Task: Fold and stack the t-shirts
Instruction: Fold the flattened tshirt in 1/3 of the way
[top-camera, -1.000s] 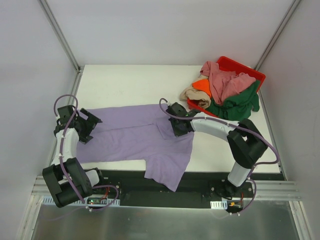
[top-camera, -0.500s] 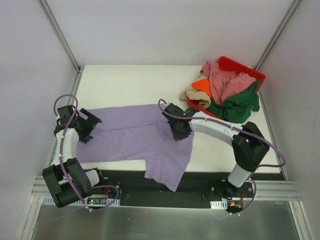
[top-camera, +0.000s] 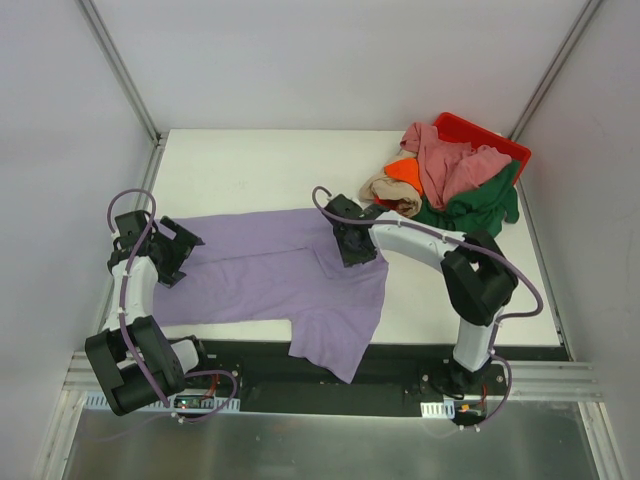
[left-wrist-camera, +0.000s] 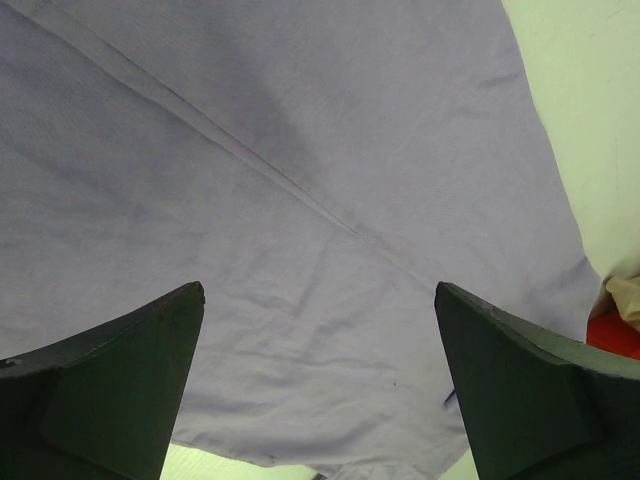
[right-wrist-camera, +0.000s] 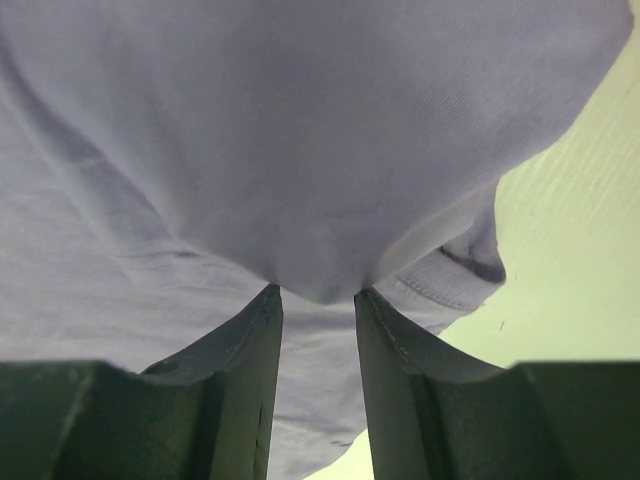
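Listener: Where is the lavender t-shirt (top-camera: 270, 275) found?

Describer: It is spread on the white table (top-camera: 260, 170), one part draped over the near edge. The left gripper (left-wrist-camera: 320, 290) is held wide apart above its left end. The right gripper (right-wrist-camera: 318, 292) is seen narrowly parted at a raised fold.
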